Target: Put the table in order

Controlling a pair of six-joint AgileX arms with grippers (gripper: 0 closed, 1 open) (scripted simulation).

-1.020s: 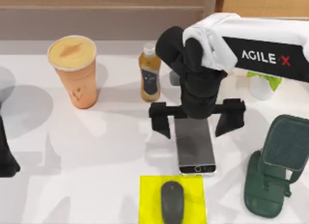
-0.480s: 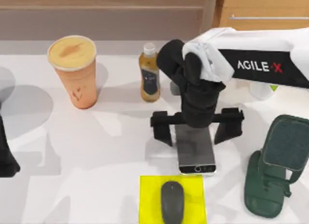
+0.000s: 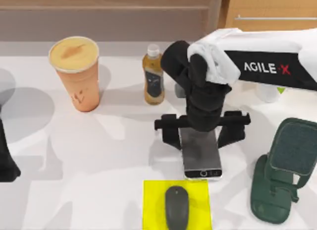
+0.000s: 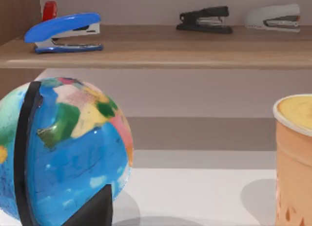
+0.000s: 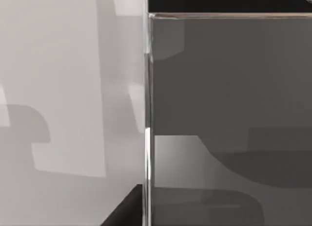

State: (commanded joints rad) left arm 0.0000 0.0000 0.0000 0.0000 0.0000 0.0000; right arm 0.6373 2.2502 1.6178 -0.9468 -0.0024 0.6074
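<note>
Two arms at the table point(image 3: 89, 155), one working. Right gripper point(image 3: 200, 136) low over the phone point(image 3: 200, 155), jaws spread wide, one finger against each long edge of the handset. The phone lies flat on the white top, its upper end between the jaws, its home-button end clear of them toward the yellow pad point(image 3: 151, 202). Right wrist view: the phone's glass face and one long edge close up, bare tabletop beside it, a dark finger tip at the frame edge.

Step in hand, by my reading: grasping the phone, first pick of the tidying job. Next move calls for lifting the phone, jaws held squarely across the width; a flat, slick handset gives little to bite on, so a skewed grip could skid it.

Beyond the jaws: mouse point(image 3: 177, 207) on the yellow pad, green stand point(image 3: 280, 175) to one side, bottle point(image 3: 153, 76) and orange cup point(image 3: 77, 74) behind.

Left arm parked at the table's left edge; its wrist view shows a globe point(image 4: 63, 153), the cup, staplers on a shelf point(image 4: 156, 50)
</note>
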